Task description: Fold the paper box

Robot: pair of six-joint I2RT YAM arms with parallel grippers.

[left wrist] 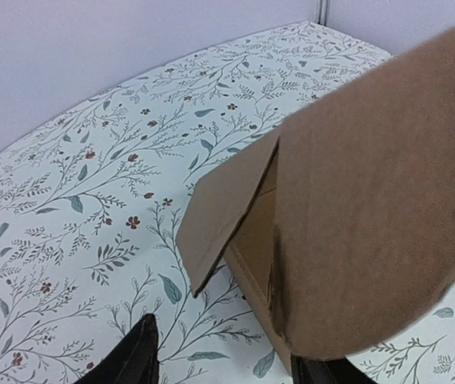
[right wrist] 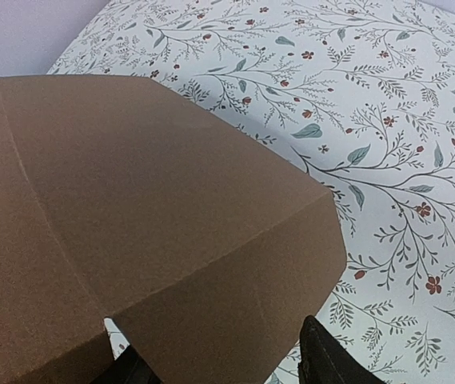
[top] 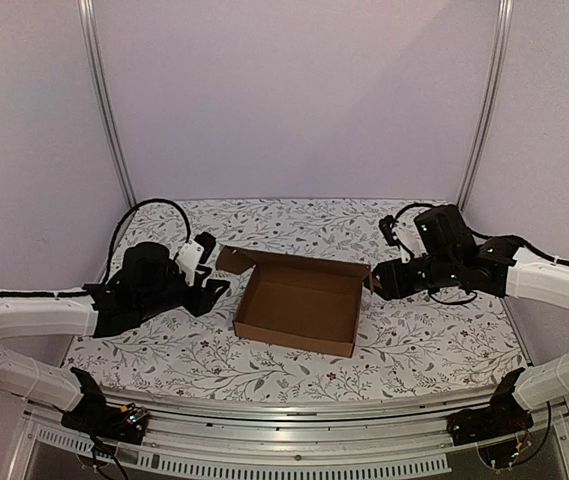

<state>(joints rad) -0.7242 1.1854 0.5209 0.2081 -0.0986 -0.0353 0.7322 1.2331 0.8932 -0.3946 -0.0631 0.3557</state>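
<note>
Paper box (top: 299,305) sits mid-tabletop (top: 164,355). Tray walls are up; the flaps at its far-left and right corners are untucked. Left gripper (top: 211,288) is spread and empty. Right gripper (top: 375,278) is spread, possibly touching the flap. Judged roughly half done; tucking and closing remain.

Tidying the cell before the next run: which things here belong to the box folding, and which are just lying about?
Job: box, left gripper, right gripper.
Just there: floral cloth, frame posts.
</note>
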